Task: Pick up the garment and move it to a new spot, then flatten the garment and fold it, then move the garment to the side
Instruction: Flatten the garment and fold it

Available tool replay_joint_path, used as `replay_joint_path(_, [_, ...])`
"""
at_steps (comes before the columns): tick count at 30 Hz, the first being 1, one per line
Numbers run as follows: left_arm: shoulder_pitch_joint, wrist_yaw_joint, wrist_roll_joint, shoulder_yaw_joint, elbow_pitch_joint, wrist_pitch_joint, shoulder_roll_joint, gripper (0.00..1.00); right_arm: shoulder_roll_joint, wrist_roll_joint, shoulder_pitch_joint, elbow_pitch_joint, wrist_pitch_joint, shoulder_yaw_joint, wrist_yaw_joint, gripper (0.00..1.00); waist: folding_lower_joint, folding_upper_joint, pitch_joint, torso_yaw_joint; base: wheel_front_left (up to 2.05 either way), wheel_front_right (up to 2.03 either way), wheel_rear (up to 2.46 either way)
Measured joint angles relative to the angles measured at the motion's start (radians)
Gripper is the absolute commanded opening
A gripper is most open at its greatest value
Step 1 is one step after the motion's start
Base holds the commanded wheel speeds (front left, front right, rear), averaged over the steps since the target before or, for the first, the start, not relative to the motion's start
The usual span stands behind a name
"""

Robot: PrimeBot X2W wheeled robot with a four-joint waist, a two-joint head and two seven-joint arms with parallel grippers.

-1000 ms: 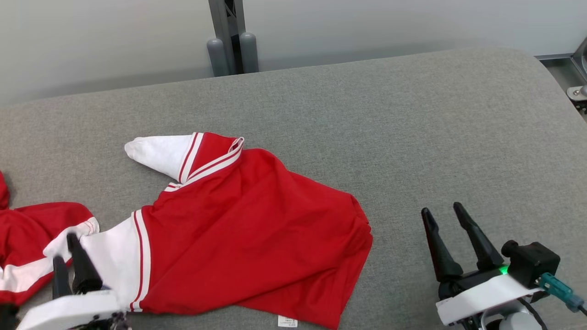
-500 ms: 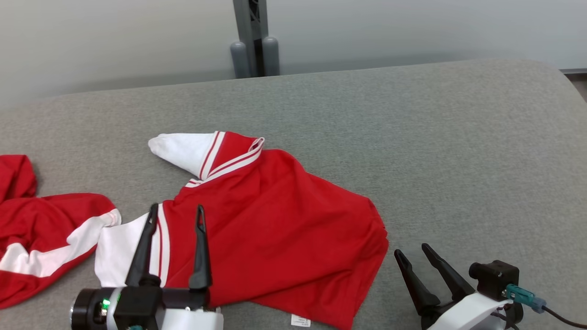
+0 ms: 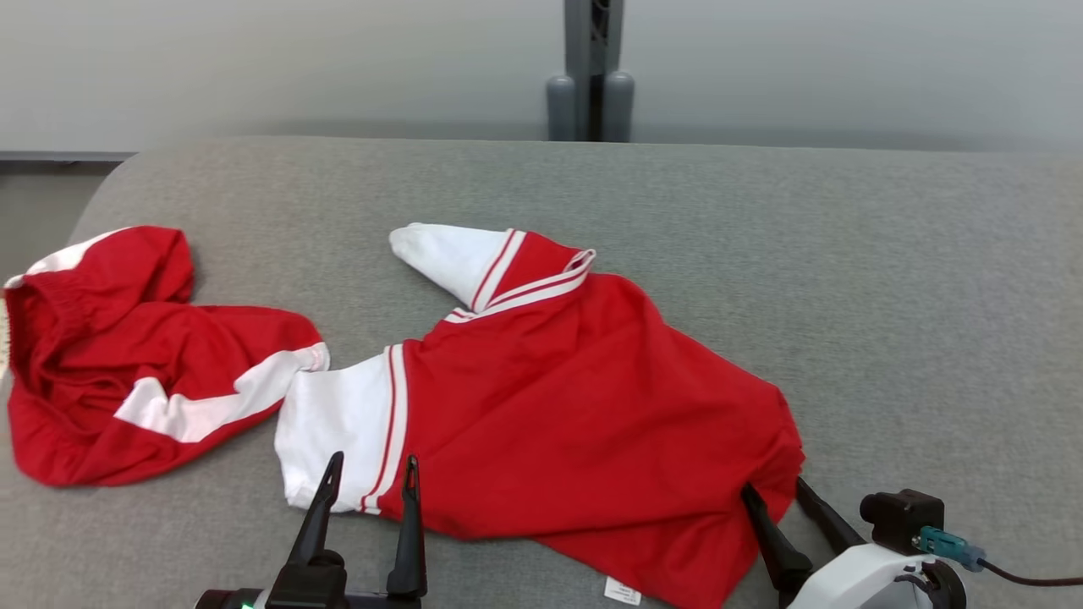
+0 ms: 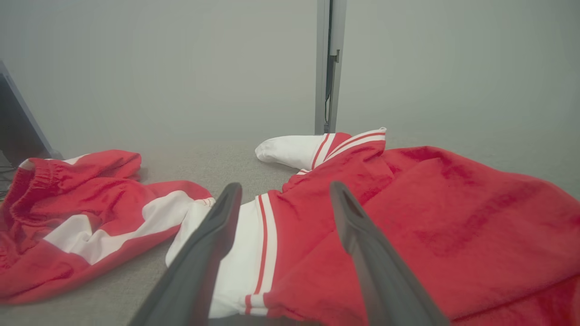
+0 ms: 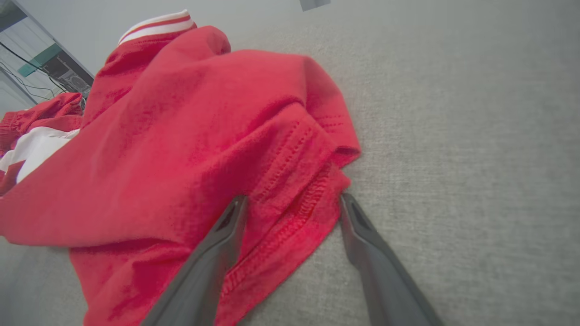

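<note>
Jaws apart, left gripper (image 3: 375,461) and right gripper (image 3: 772,486) sit at the near edge of the rumpled red-and-white cotton shirt (image 3: 575,397).
The right gripper straddles the shirt's doubled hem; closing may catch one layer only, leaving it bunched.

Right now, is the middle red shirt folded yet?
Not folded. The red shirt lies spread and wrinkled on the grey surface, both white sleeves sticking out.

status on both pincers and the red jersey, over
Left pincer open at white sleeve. Right pincer open, straddling hem corner. Red jersey rumpled on grey surface, not gripped. Red shorts beside the sleeve.
</note>
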Motion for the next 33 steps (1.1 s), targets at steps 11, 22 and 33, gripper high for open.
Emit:
replay_joint_path(11, [-0.006,0.003,-0.020,-0.016,0.021,0.000,-0.001,1.00,0.024,0.045,-0.067,0.158,0.048,-0.004,0.000,0.00,0.0000,0.0000,-0.011,0.048,0.00,0.00,0.00])
replay_joint_path(22, [-0.007,-0.005,-0.018,-0.010,0.022,0.000,-0.001,1.00,-0.057,-0.038,-0.084,0.168,0.013,-0.096,0.003,0.00,0.0000,0.0000,-0.011,0.001,0.00,0.00,0.00])
replay_joint_path(33, [-0.034,-0.015,-0.002,-0.010,0.023,0.000,0.002,1.00,-0.233,-0.100,-0.130,0.073,0.034,-0.232,0.001,0.00,0.0000,0.0000,0.020,-0.037,0.00,0.00,0.00])
